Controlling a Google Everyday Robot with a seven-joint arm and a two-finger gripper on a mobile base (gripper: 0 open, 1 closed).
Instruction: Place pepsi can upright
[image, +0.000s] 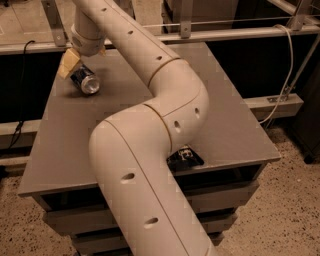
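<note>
The pepsi can (86, 81) is seen lying on its side at the far left corner of the grey table (235, 125).
The table is crossed by a big cream arm (150, 125), which is bent in the middle and stretched out to that far left corner. A small dark packet (185, 157) is half hidden under the arm at the table's near edge. The can's shiny round end is turned toward the near side. The gripper (75, 65) is held at the can's far end; it is wide open, not clenched.
</note>
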